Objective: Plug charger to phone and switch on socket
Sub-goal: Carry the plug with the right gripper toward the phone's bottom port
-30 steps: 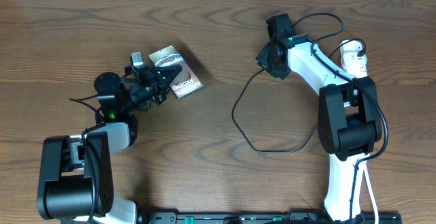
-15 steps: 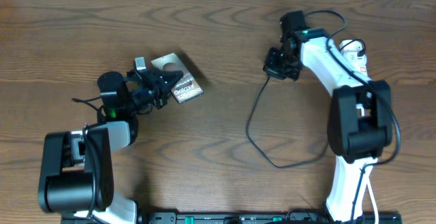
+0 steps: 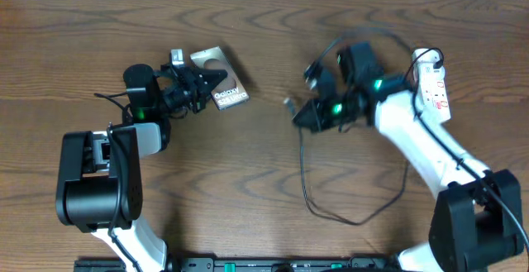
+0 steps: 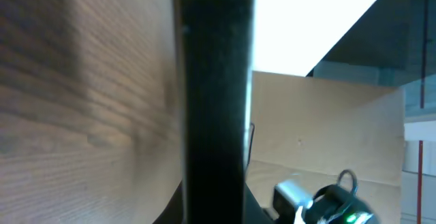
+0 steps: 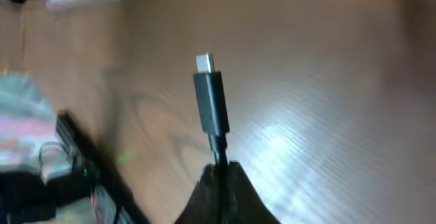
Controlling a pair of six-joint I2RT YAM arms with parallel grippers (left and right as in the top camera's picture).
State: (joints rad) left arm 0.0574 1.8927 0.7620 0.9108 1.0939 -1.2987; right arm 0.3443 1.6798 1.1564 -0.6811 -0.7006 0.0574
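Brown wooden table (image 3: pixel 264 24) fills the overhead view, with a pale strip along its far edge. You have two arms on it, plus one phone, one charger cable and one power strip.

Your right gripper (image 3: pixel 299 116) is pressed together on the long thin black charger cable (image 3: pixel 304 173), pinching it just behind the connector (image 5: pixel 210 94). In the right wrist view that black plug with its silver tip sticks straight out ahead of the closed fingertips, above the wood. Behind the gripper the cable drops away and loops across the table toward the arm's base. The right arm reaches, raised, toward the table's middle and is blurred overhead. One white elongated power strip (image 3: pixel 433 86) with red marks lies back beside the forearm, well apart from the fingers.

Your left gripper (image 3: pixel 202 84) pinches the near edge of the flat grey-silver phone (image 3: pixel 227 97) with "Galaxy" lettering, which juts out ahead of the fingers toward the right arm. The left forearm lies level, wrist extended. In the left wrist view a dark upright slab blocks the middle, and you cannot tell the fingers from it.

Phone and connector face each other, near but apart.
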